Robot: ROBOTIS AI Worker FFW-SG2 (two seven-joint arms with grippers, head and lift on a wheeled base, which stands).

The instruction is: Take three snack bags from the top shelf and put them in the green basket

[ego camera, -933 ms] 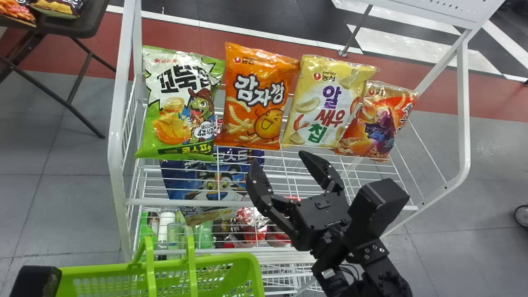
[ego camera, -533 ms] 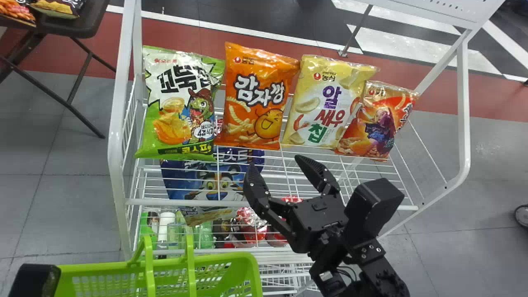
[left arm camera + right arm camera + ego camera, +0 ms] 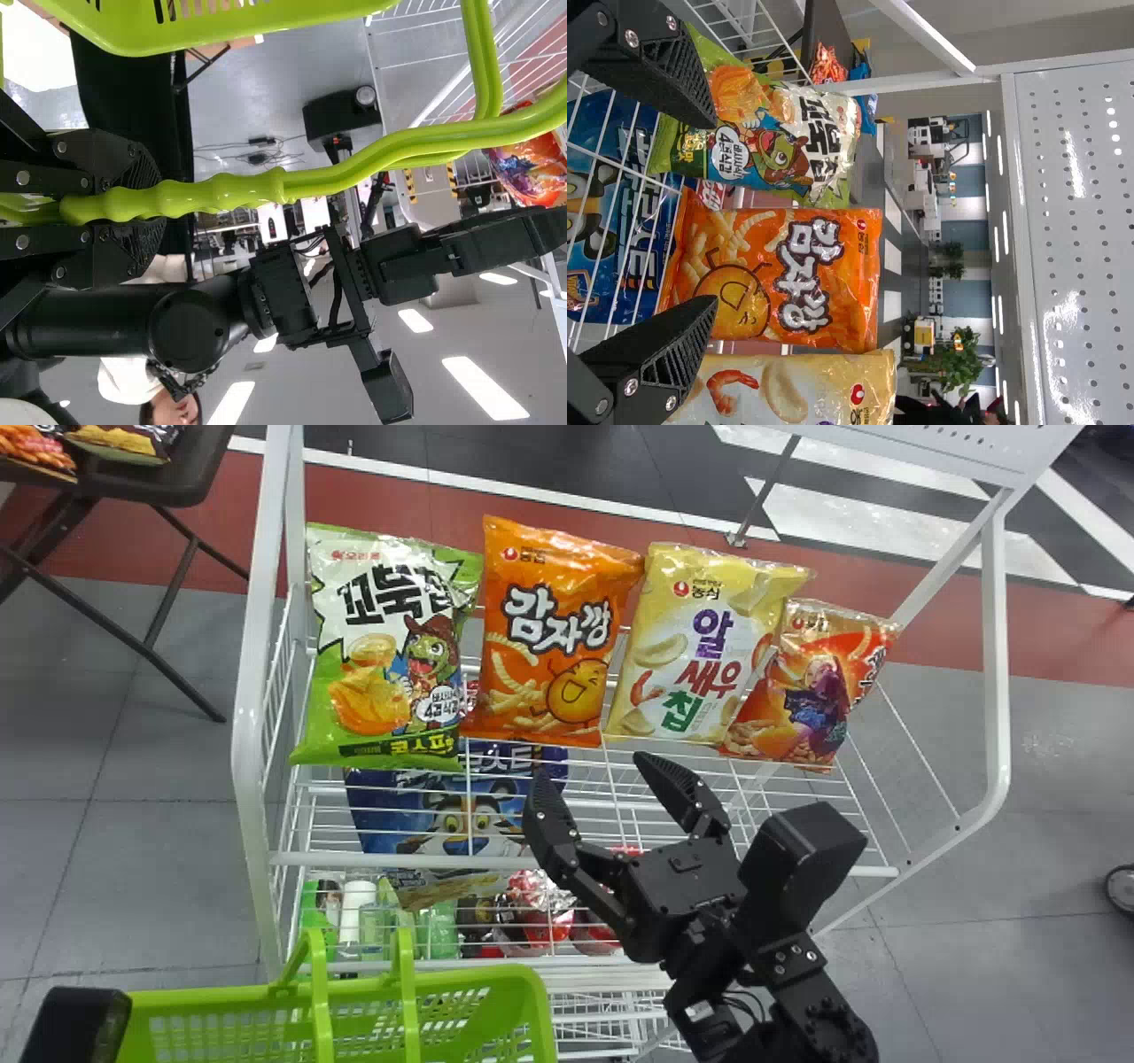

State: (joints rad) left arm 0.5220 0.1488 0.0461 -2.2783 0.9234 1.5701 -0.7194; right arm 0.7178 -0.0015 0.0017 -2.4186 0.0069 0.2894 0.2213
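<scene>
From my seat at the controls, I have the right pincer [image 3: 592, 775] over the front part of the wire shelf [image 3: 354, 860], spread wide with nothing between its fingers. Its fingertips point at the row of snack bags and sit just short of them, touching none. Through the right wrist view, I see the orange bag [image 3: 554, 638] facing me across that gap.

All four bags are on the top shelf, side by side: the green bag [image 3: 390, 646] at the left end, then the orange one, then the yellow bag [image 3: 709, 646], and the smaller orange-red bag [image 3: 811, 682] at the right end, its edge against the yellow one.

My left pincer [image 3: 75, 1023] is at the bottom left of the head view, beside the green basket [image 3: 523, 976]. On the left wrist view I can see it closed around the basket's handle [image 3: 230, 191]. The basket itself is in front of the rack, low and to the left.

Below the top shelf I make out a blue package [image 3: 452, 806], and at the far left, a dark desk [image 3: 190, 478] carries more snack packs [image 3: 128, 441].
</scene>
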